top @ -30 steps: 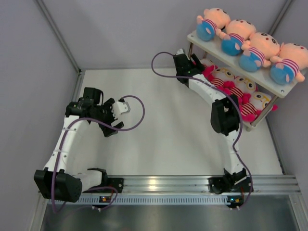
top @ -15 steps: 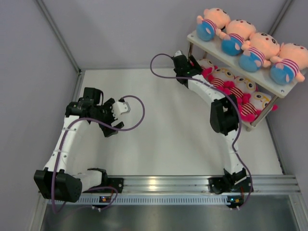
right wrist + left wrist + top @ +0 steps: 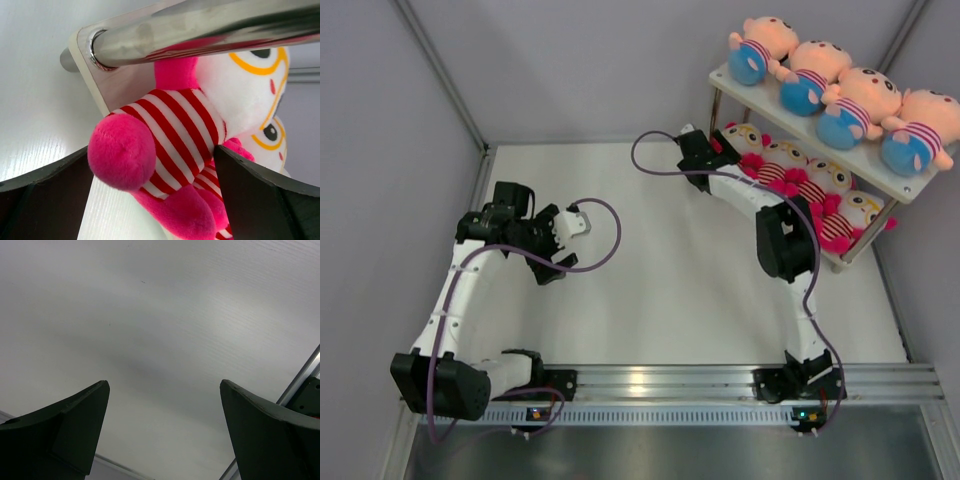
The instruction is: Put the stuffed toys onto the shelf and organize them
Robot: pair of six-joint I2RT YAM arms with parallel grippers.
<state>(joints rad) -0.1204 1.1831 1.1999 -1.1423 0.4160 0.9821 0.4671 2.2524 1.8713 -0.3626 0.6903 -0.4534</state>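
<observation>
The shelf (image 3: 908, 189) stands at the back right. Four peach toys (image 3: 815, 70) lie in a row on its top board. Four pink striped toys (image 3: 825, 180) lie in a row on the lower board. My right gripper (image 3: 715, 147) is open at the lower tier's left end. In the right wrist view the leftmost pink toy (image 3: 170, 130) lies on the board (image 3: 107, 85) under a metal leg (image 3: 200, 25). Its body sits between my spread right gripper (image 3: 154, 150) fingers. My left gripper (image 3: 560, 245) is open and empty over the table, also open in its wrist view (image 3: 164, 385).
Grey walls close the table on the left, back and right. A metal rail (image 3: 720, 380) runs along the near edge by the arm bases. The shelf's thin corner leg (image 3: 717, 100) stands just behind my right gripper.
My right gripper has drawn back a little to the left out of the lower tier, and the leftmost pink toy shows more fully. The left arm has not moved.
</observation>
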